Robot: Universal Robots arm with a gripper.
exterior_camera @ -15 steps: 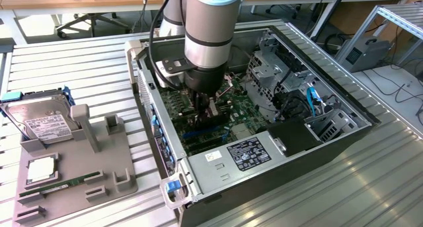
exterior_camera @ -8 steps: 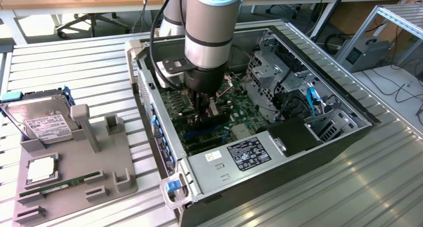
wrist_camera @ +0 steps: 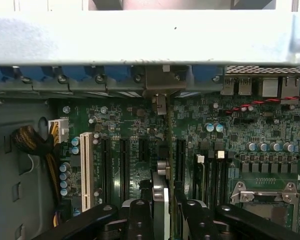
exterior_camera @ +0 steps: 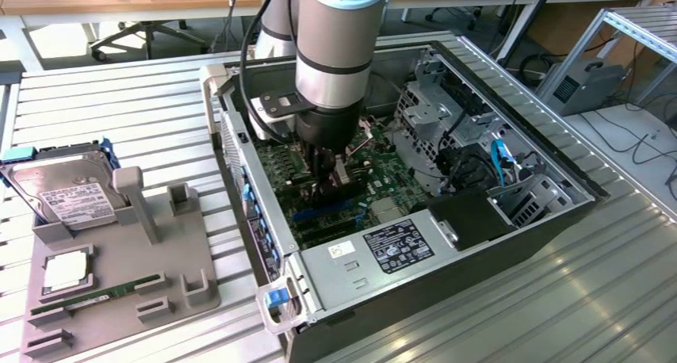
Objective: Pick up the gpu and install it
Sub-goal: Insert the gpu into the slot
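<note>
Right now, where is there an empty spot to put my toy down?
There is bare slatted table behind the hard drive, and more at the exterior view's right of the computer case. The grey holder tray is partly filled. Inside the case it is crowded: the pincer holds the gpu over the motherboard.

The worktop [exterior_camera: 127, 93] is ribbed, silvery metal with a dull sheen. The computer case [exterior_camera: 550, 220] looks like matt black and bare grey sheet metal. Its motherboard [wrist_camera: 140, 125] is green circuit board, slightly glossy, with black plastic slots. The hard drive [exterior_camera: 66, 195] has a brushed metal face (paper label on top). The holder tray [exterior_camera: 127, 292] is matt grey plastic.
</note>
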